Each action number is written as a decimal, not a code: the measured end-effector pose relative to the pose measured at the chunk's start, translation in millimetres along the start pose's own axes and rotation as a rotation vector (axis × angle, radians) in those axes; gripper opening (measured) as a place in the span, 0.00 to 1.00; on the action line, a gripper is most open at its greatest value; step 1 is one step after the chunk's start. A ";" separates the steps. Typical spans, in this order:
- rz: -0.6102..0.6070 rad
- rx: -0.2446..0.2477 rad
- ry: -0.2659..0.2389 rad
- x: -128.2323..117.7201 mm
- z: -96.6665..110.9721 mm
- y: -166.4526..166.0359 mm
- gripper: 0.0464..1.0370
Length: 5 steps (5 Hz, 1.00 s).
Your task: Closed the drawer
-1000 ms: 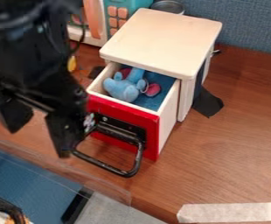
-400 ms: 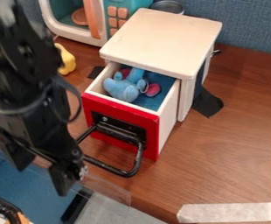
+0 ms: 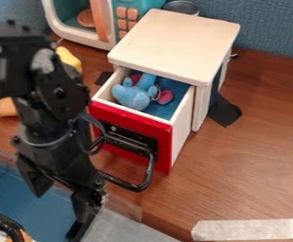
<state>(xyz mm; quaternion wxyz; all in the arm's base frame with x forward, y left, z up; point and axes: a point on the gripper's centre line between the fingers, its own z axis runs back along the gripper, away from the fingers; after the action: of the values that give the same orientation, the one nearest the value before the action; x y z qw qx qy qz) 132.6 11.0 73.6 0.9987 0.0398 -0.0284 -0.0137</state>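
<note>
The black gripper (image 3: 62, 204) hangs at the lower left, in front of and left of the drawer, its two fingers spread with nothing between them. The drawer (image 3: 130, 127), red-fronted with pale wooden sides, stands pulled out of the cream cabinet (image 3: 174, 45). A blue stuffed toy (image 3: 133, 96) with pink ears lies inside it. From the drawer front sticks a black loop handle (image 3: 138, 185); the gripper's arm overlaps its left end in the view, and whether they touch I cannot tell.
A toy microwave (image 3: 80, 21) stands behind on the left, with a yellow object (image 3: 69, 57) before it. A metal pot (image 3: 181, 6) sits behind the cabinet. Clear plastic edging (image 3: 120, 205) runs along the counter's front. White tape (image 3: 250, 229) marks the right side.
The gripper has moved down in the view, most recently slightly right, staying open. The drawer and the toy inside look almost unmoved.
</note>
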 end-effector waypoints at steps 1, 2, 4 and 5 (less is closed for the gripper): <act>-0.008 0.009 0.026 3.3 -15.3 -5.0 0.96; -0.002 0.013 0.045 8.3 -27.5 -6.0 0.96; 0.008 0.023 0.064 14.0 -43.6 -2.3 0.96; 0.017 0.024 0.051 20.7 -41.7 -2.0 0.96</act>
<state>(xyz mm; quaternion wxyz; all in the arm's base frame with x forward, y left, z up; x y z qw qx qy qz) 155.7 11.7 33.1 0.9986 0.0518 -0.0032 -0.0040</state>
